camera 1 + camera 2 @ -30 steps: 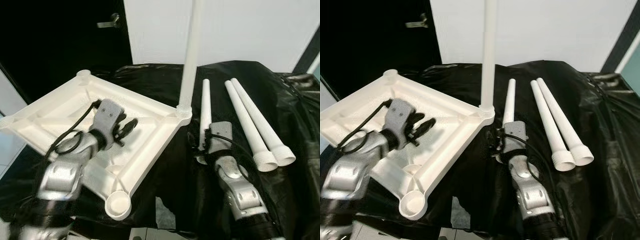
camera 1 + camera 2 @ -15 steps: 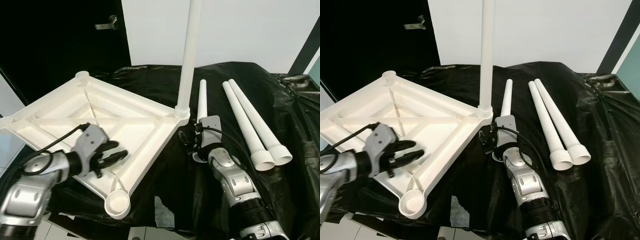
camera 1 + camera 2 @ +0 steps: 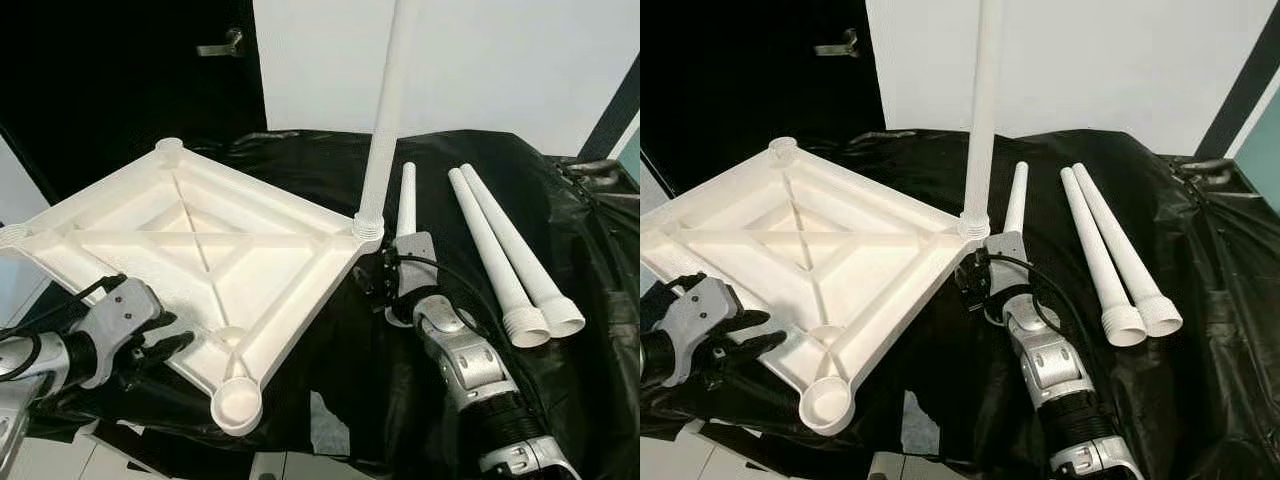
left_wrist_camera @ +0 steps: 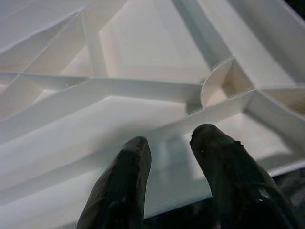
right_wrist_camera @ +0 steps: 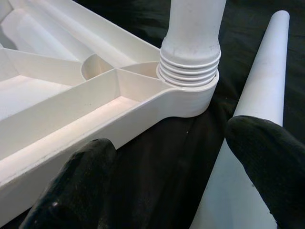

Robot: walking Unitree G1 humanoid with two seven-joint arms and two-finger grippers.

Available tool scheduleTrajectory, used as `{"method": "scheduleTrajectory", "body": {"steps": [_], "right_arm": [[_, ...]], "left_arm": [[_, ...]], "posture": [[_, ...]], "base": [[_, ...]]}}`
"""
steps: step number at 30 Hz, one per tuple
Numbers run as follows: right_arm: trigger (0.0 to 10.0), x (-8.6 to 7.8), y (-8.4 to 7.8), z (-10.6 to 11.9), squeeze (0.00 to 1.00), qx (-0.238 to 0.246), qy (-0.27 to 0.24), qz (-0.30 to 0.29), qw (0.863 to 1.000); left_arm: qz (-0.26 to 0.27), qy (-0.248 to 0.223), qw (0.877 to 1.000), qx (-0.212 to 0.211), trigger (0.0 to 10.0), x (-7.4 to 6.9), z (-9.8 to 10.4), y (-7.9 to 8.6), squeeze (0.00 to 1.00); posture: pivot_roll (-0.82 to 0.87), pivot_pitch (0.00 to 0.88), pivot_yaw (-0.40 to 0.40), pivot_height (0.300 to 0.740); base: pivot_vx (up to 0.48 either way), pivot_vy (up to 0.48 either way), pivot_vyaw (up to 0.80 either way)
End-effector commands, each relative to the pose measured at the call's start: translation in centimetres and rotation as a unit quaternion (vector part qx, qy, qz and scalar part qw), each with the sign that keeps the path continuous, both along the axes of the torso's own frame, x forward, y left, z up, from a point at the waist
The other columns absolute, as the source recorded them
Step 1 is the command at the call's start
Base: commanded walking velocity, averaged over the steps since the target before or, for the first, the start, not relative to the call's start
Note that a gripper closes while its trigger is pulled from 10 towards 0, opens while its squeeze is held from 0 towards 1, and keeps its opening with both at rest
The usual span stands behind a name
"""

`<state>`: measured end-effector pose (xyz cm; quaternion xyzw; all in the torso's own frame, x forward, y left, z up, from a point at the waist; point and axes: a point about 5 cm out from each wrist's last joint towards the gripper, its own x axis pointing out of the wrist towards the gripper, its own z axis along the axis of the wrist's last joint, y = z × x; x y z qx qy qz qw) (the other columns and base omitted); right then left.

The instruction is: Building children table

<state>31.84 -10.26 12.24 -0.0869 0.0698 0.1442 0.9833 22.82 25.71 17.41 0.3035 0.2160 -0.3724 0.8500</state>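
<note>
The white tabletop point(image 3: 130, 215) lies upside down on a black sheet, ribs facing up. One white leg point(image 3: 385, 110) stands screwed into its right corner socket point(image 5: 190, 57). A loose leg point(image 3: 406, 200) lies just right of that corner. My right gripper point(image 3: 385, 283) sits low at this leg's thick end, open, its fingers point(image 5: 81, 181) spread wide, one by the tabletop edge and one over the loose leg point(image 5: 257, 95). My left gripper point(image 3: 165, 340) is at the tabletop's near-left edge, its fingers point(image 4: 124, 191) slightly apart with nothing between them.
Two more loose legs point(image 3: 500, 250) lie side by side on the sheet at the right. An empty round socket point(image 3: 238, 405) sits at the tabletop's near corner, another point(image 3: 168, 148) at the far corner. A dark door and a white wall stand behind.
My left gripper has drawn back from over the tabletop's ribs to its near-left edge and dropped lower. The right gripper has stayed by the loose leg.
</note>
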Motion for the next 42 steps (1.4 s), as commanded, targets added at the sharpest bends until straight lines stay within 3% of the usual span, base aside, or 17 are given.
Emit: {"method": "scheduleTrajectory", "body": {"steps": [1,5,6,7,8,11,12,14,15,22,25,26,29,32,39,40,42], "right_arm": [[10.0,-0.2,-0.4,-1.3,0.00,-0.011,0.031,-0.004,0.999],[10.0,-0.2,-0.7,-1.5,0.00,-0.015,0.034,-0.006,0.999],[10.0,-0.2,-0.7,-1.5,0.00,-0.017,0.036,-0.007,0.999],[10.0,-0.2,-0.7,-1.5,0.00,-0.017,0.036,-0.007,0.999],[10.0,-0.3,-0.7,-1.6,0.00,-0.017,0.037,-0.007,0.999],[10.0,-0.3,-0.7,-1.6,0.00,-0.018,0.036,-0.008,0.999],[10.0,-0.3,-0.7,-1.6,0.00,-0.018,0.036,-0.009,0.999],[10.0,-0.3,-0.7,-1.6,0.00,-0.018,0.036,-0.010,0.999],[10.0,-0.2,-0.7,-1.6,0.00,-0.017,0.036,-0.012,0.999],[10.0,-0.1,-0.7,-1.5,0.00,-0.015,0.036,-0.017,0.999],[10.0,0.0,-0.8,-1.5,0.00,-0.015,0.035,-0.018,0.999],[10.0,0.0,-1.0,-1.4,0.00,-0.015,0.034,-0.022,0.999],[10.0,0.0,-1.1,-1.4,0.00,-0.014,0.034,-0.024,0.999],[10.0,0.0,-1.2,-1.4,0.00,-0.015,0.033,-0.027,0.999],[10.0,0.0,-1.3,-1.3,0.00,-0.016,0.029,-0.032,0.999],[10.0,0.1,-1.3,-1.3,0.00,-0.016,0.028,-0.034,0.999],[10.0,0.1,-1.3,-1.2,0.00,-0.015,0.027,-0.035,0.999]], "left_arm": [[-0.045,0.040,0.998,0.001,10.0,-0.6,0.1,0.0,0.00],[-0.065,0.090,0.994,0.009,10.0,-1.7,0.2,0.8,0.00],[-0.077,0.101,0.992,0.009,10.0,-2.1,0.2,0.8,0.57],[-0.077,0.101,0.992,0.009,10.0,-2.1,0.2,0.8,0.57],[-0.083,0.117,0.990,0.007,10.0,-2.4,0.2,0.8,1.00],[-0.088,0.121,0.988,0.029,10.0,-2.7,0.0,1.0,1.00],[-0.090,0.122,0.987,0.047,10.0,-2.6,-0.4,0.9,0.38],[-0.091,0.123,0.987,0.059,10.0,-2.6,-0.6,0.8,0.38],[-0.090,0.112,0.987,0.078,10.0,-2.1,-0.9,0.6,0.00],[-0.089,0.065,0.986,0.128,10.0,0.1,-1.3,0.1,0.00],[-0.089,0.054,0.986,0.129,10.0,0.8,-1.3,-0.1,0.00],[-0.093,0.042,0.986,0.130,10.0,1.6,-1.2,-0.5,0.00],[-0.095,0.039,0.986,0.132,10.0,1.9,-1.1,-0.6,0.00],[-0.103,0.044,0.984,0.141,10.0,2.0,-1.3,-0.6,0.00],[-0.163,0.111,0.963,0.184,9.7,1.4,-2.9,-0.8,0.00],[-0.180,0.127,0.956,0.194,6.2,1.3,-3.3,-0.9,0.00],[-0.190,0.135,0.952,0.199,6.2,1.3,-3.5,-0.9,0.00]], "posture": [[0.15,0.000,-0.019,0.740],[0.15,0.000,-0.013,0.740],[0.15,0.000,-0.013,0.740],[0.15,0.000,-0.013,0.740],[0.15,0.000,-0.010,0.740],[0.15,0.000,-0.005,0.740],[0.15,0.000,-0.003,0.740],[0.15,0.000,-0.003,0.740],[0.15,0.000,0.002,0.740],[0.14,0.000,0.008,0.740],[0.13,0.000,0.010,0.740],[0.12,0.000,0.017,0.740],[0.12,0.000,0.016,0.740],[0.12,0.000,0.021,0.740],[0.11,0.000,0.035,0.740],[0.11,0.000,0.040,0.740],[0.11,0.000,0.040,0.740]], "base": [[0.000,0.000,0.00],[0.000,0.000,0.00],[0.000,0.000,0.00],[0.000,0.000,0.00],[0.000,0.000,0.00],[0.000,0.000,0.00],[0.000,0.000,0.00],[0.000,0.000,0.00],[0.000,0.000,0.00],[0.000,0.000,0.00],[0.000,0.000,0.00],[0.000,0.000,0.00],[0.000,0.000,0.00],[0.000,0.000,0.00],[0.000,0.000,0.00],[0.000,0.000,0.00],[0.000,0.000,0.00]]}}
